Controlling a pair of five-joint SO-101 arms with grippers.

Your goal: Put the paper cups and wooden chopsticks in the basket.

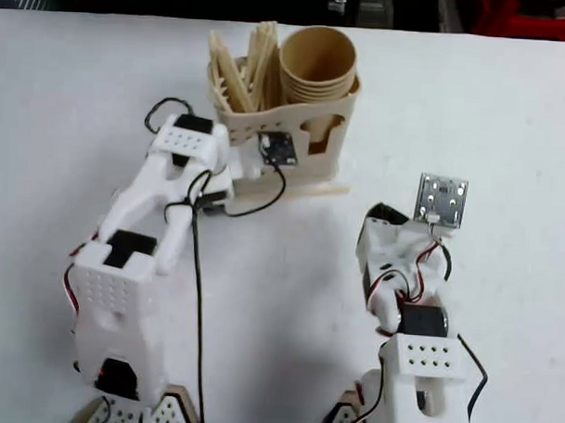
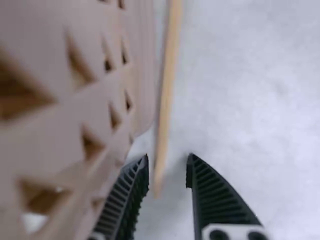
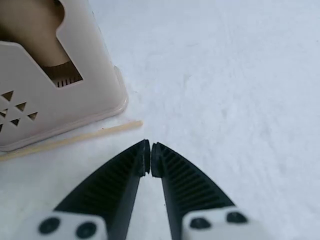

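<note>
Your basket (image 1: 248, 127) stands upright on the surface (image 1: 509, 117). Inside it, a nested stack of cups (image 1: 316, 59) fills one side and a bundle of chopsticks (image 1: 239, 71) the other. One loose chopstick (image 1: 306, 189) lies flat on the surface along the basket's base. Your left end effector (image 2: 168, 159) is released, jaws straddling that chopstick's end, right next to the basket wall. Right end effector (image 3: 150, 147) is clenched on nothing, just beside the chopstick's other end.

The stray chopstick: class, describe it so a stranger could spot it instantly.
Find the beige basket at the table's far side. Along its near base lies one wooden chopstick. Unlike the chopsticks standing inside, it lies flat.
</note>
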